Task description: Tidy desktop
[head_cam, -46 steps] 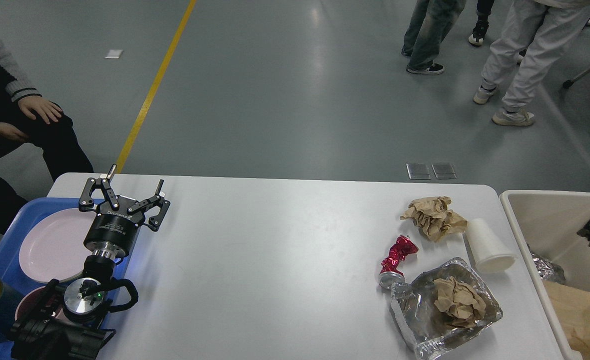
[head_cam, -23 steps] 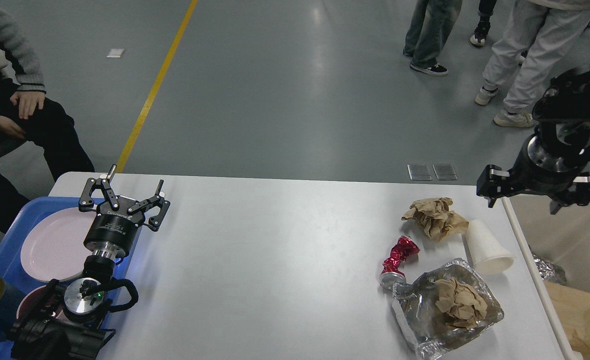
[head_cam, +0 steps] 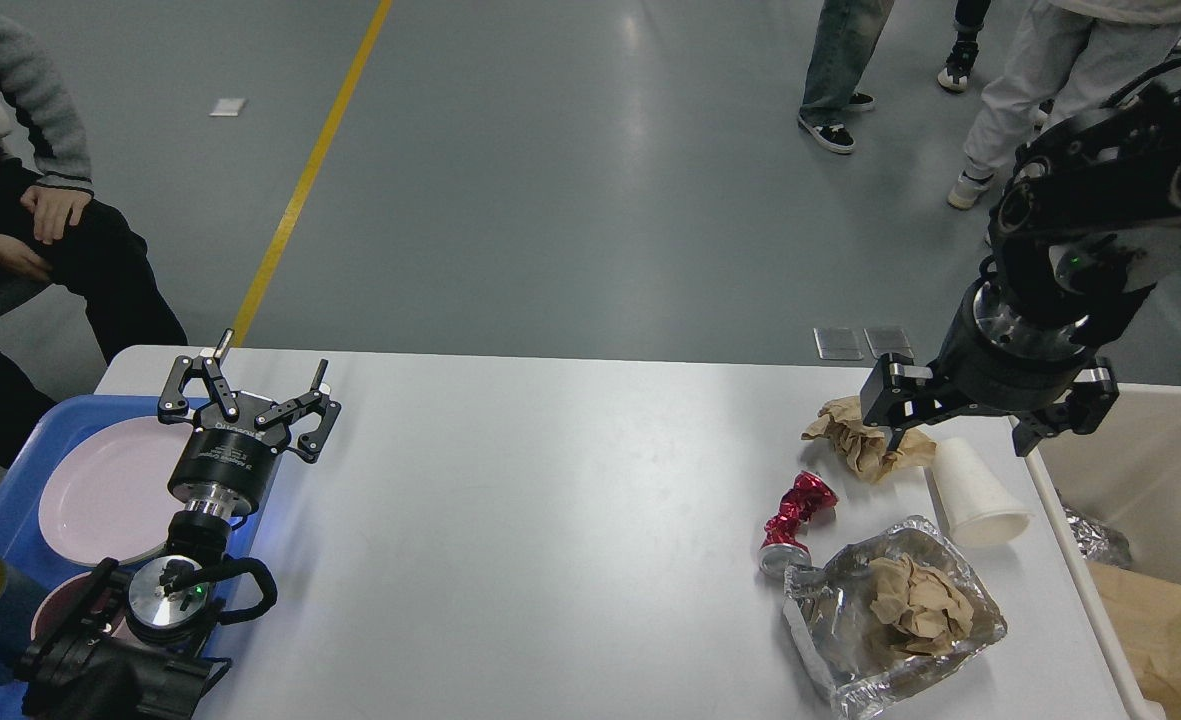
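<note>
Right gripper (head_cam: 990,425), jaws spread wide, is still moving, high up near the crumpled brown paper ball (head_cam: 865,440) near the white desktop's (head_cam: 550,500) far right edge, not yet poised to grab; left gripper (head_cam: 250,385) is open too.

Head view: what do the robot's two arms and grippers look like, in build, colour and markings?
Both arms are black with silver metal wrist rings. The left gripper has two black linkage fingers with small silver bolts, pale lettering on its round body and a black cable looped below. The right gripper has blocky black fingers with pale edges; a green light glows above it.
</note>
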Controlling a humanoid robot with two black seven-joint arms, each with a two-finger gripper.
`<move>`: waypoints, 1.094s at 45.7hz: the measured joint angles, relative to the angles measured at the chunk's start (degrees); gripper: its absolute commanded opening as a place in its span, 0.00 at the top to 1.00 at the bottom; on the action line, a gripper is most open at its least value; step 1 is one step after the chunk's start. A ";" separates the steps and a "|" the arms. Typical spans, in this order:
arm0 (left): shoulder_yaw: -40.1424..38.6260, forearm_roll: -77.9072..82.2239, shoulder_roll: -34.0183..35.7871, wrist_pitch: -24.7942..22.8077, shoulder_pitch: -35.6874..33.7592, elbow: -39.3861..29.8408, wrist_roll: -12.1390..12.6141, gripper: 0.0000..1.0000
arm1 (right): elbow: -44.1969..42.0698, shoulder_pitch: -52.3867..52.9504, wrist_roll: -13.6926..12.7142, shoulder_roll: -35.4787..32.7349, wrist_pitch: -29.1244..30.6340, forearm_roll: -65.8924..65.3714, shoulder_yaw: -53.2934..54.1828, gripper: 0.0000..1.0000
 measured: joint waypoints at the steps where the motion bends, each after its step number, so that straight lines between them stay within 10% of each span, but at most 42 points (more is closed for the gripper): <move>1: 0.00 0.00 0.00 0.00 0.00 0.00 -0.01 0.03 | 0.06 0.03 0.05 -0.12 -0.05 0.00 0.02 0.02; 28: 0.00 0.00 0.00 0.00 0.00 0.00 -0.01 0.03 | -14.97 -27.42 5.07 -5.69 -18.75 13.49 -5.07 0.01; 50: 0.01 0.00 0.00 0.00 0.00 0.00 0.00 0.03 | -42.75 -59.87 5.14 -12.44 -29.95 23.59 18.48 0.00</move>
